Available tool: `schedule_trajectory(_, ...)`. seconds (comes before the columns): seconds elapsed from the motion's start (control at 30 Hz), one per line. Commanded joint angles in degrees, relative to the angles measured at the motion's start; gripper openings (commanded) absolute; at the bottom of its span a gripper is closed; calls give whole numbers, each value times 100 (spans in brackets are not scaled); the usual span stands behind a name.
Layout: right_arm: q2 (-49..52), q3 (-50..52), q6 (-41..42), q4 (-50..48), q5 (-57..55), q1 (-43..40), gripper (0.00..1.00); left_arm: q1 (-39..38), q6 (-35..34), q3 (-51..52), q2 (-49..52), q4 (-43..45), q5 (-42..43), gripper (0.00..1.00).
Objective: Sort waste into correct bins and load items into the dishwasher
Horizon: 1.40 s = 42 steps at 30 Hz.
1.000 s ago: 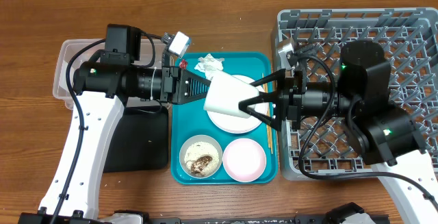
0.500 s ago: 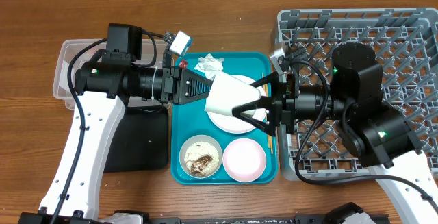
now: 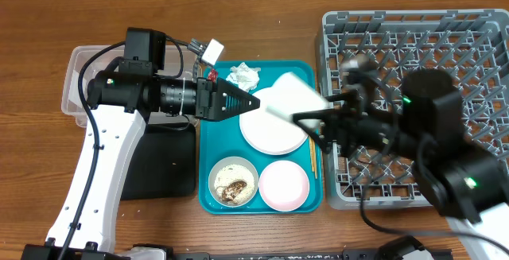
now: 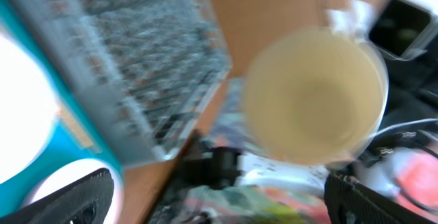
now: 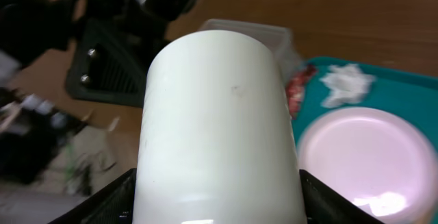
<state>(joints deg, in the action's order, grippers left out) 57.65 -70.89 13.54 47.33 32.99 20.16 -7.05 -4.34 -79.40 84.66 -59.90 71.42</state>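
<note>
Overhead view: small white smooth-walled cup hung over the teal plastic tray, beside the square grey plastic dish rack.
Right gripper: fingers clamped on the cup's sides.
Left gripper: fingers spread, holding nothing.
Handling: the cup was probably stiff, slick and breakable; best held mid-wall, squarely.

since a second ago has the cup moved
Yes. The cup has moved right, off the plate's upper left and toward the rack, now over the tray's right edge.
</note>
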Motion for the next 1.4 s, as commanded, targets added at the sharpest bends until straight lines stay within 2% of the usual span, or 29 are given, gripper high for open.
schedule_trajectory(0.0, -442, -120, 22, 420, -1665, -267, 67, -22, -254, -35, -15, -129, -1410, 100)
schedule_trajectory(0.1, -678, -120, 326, 1209, -2778, -553, 68, 39, -251, -116, -33, -317, -1895, 100)
schedule_trajectory(0.2, -684, -118, 872, 1921, -3383, -804, 67, 44, -258, -431, -114, -671, -2933, 100)
schedule_trajectory(0.4, -96, -118, 1631, 3001, -3355, -960, 66, 17, -1143, -1471, -595, -1698, -6277, 100)
schedule_trajectory(0.53, 588, -118, 1652, 3578, -2966, -894, 66, 17, -1624, -1722, -1008, -2024, -7580, 100)
schedule_trajectory(0.63, 1082, -116, 1650, 3856, -2931, -782, 66, 17, -1644, -1720, -1285, -2026, -7788, 100)
schedule_trajectory(0.9, 2026, -107, 1652, 3604, -3147, -625, 67, 17, -1641, -1718, -1353, -2046, -7785, 100)
schedule_trajectory(1.07, 2433, -107, 1650, 3637, -3357, -640, 82, 17, -1622, -1718, -1279, -2308, -7801, 100)
schedule_trajectory(1.2, 2426, -125, 1128, 3403, -2957, -623, 86, 17, -1626, -1716, -1268, -2302, -7799, 100)
schedule_trajectory(1.37, 1961, -326, 1054, 3075, -2756, -603, 87, 17, -1626, -1716, -1268, -2302, -7796, 100)
